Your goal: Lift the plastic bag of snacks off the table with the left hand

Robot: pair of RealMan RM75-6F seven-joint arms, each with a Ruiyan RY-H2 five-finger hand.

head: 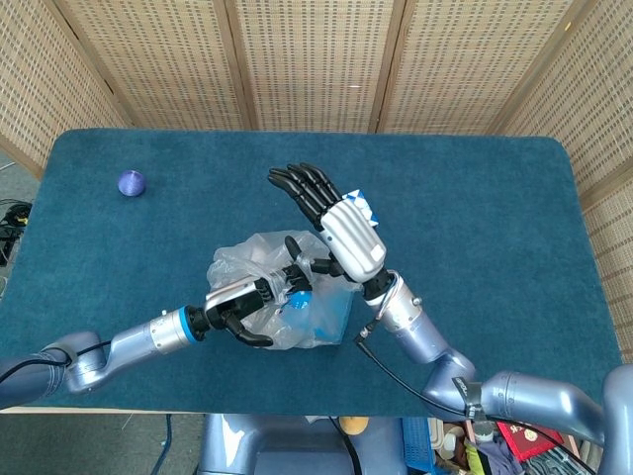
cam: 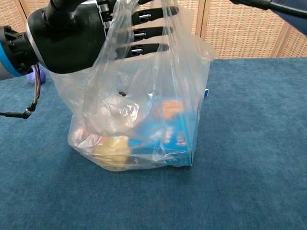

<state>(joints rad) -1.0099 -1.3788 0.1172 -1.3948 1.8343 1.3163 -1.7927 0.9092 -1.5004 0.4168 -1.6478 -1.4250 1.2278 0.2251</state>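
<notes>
The clear plastic bag of snacks [head: 321, 315] [cam: 184, 91] stands on the blue table, with a blue box [cam: 168, 132] and a yellow pack [cam: 112, 148] inside. My left hand [head: 247, 297] [cam: 72, 38] reaches in from the left, its straight, spread fingers [cam: 148, 33] pushed through the bag's raised top; it grips nothing. Over the bag's far right side my right hand [head: 331, 223] hovers with its fingers stretched flat. Its thumb lies by the bag's upper edge, and contact there is unclear. Only its cable and part of the arm show in the chest view.
A small purple ball [head: 132, 183] [cam: 36, 75] lies at the far left of the blue table [head: 475, 218]. Wicker screens [head: 316, 59] close off the back and both sides.
</notes>
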